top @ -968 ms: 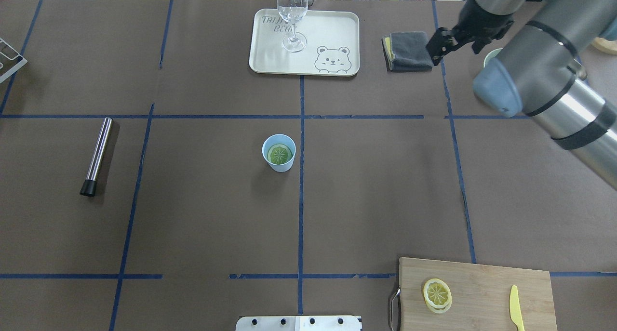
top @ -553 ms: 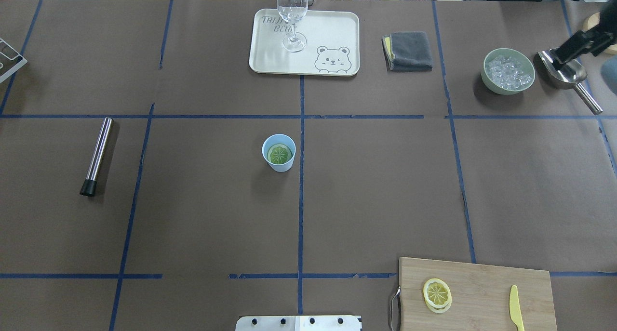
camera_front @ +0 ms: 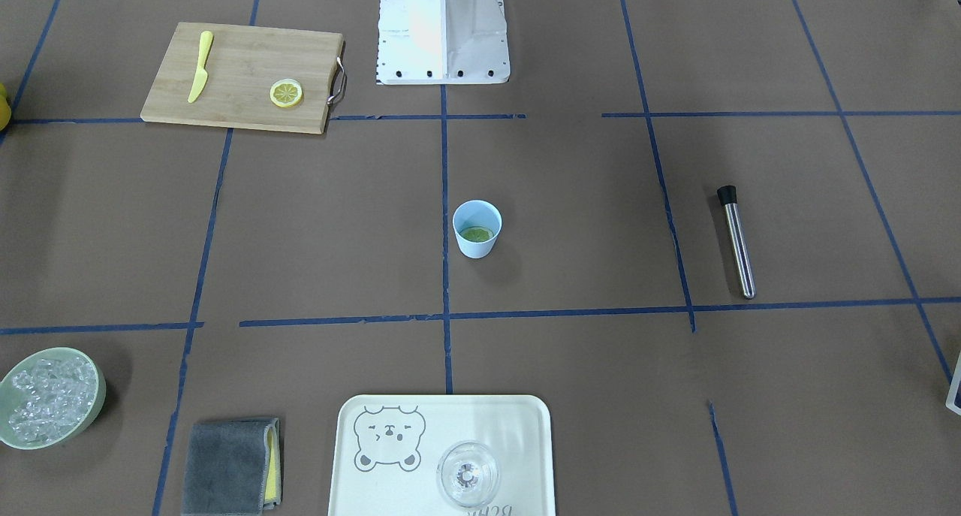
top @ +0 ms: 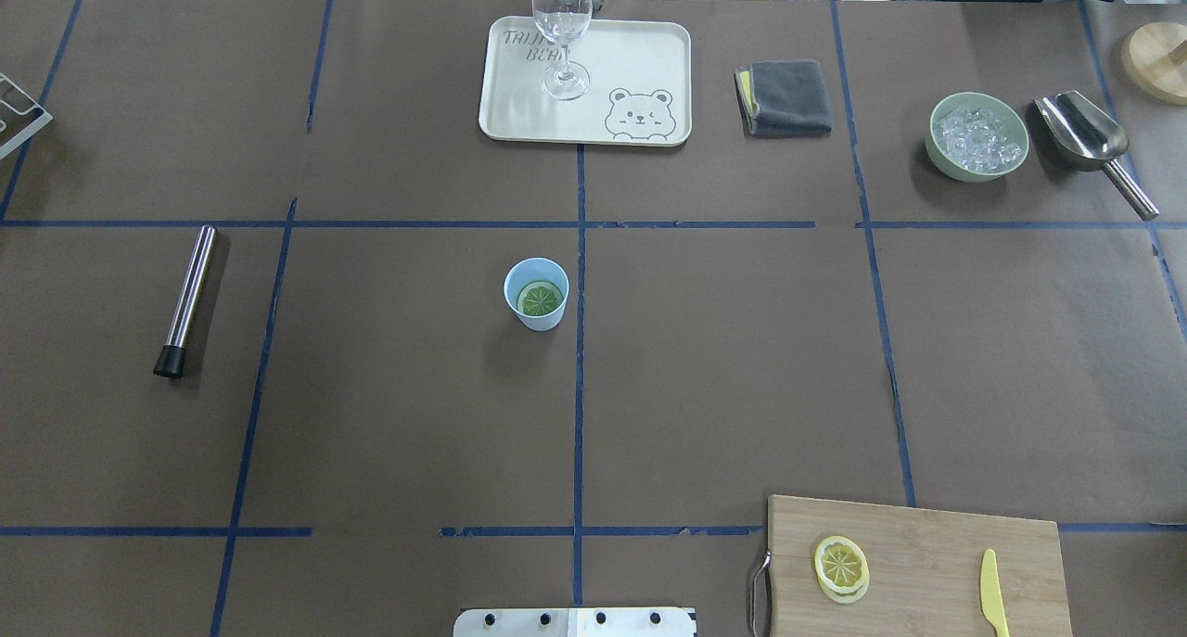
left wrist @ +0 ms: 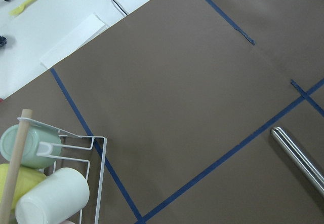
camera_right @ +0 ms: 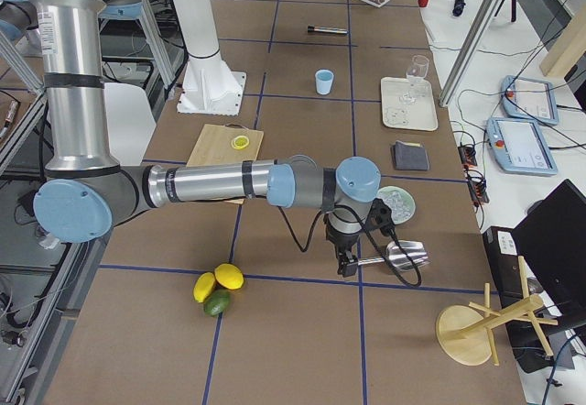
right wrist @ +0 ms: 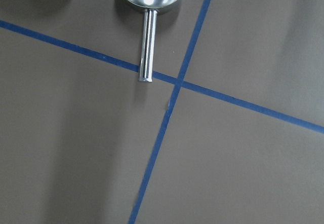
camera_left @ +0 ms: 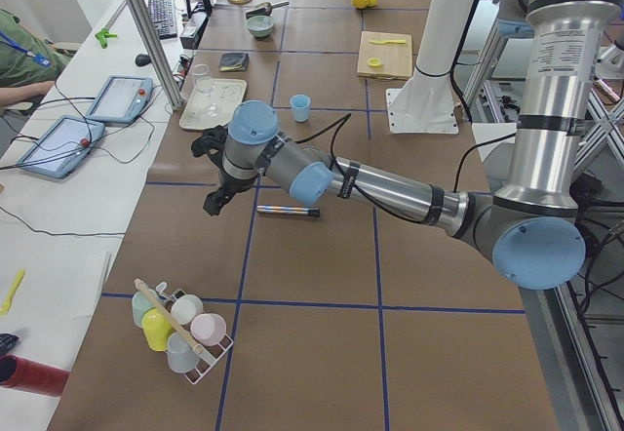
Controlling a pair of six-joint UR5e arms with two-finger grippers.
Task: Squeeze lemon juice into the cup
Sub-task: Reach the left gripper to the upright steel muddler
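The pale blue cup [top: 536, 314] stands upright at the table's middle, also in the front view [camera_front: 477, 247]. One lime slice [top: 540, 298] lies flat inside it [camera_front: 477, 235]. A lemon slice [top: 841, 566] lies on the wooden board [top: 927, 544], also in the front view [camera_front: 286, 93]. Neither gripper shows in the overhead or front view. My left gripper [camera_left: 212, 202] hovers over the table's left end, far from the cup. My right gripper [camera_right: 344, 266] hovers by the scoop's handle at the right end. Both are open.
A tray [top: 640, 53] with a clear glass [top: 562, 25], a grey towel [top: 790, 97], a green ice bowl [top: 977, 138] and a steel scoop [top: 1085, 136] stand along the far edge. A steel rod [top: 185, 299] lies left. A yellow knife [top: 992, 605] lies on the board.
My right arm has swung out of the overhead view to the right, uncovering the ice bowl and the scoop. The cup and both slices have not moved.
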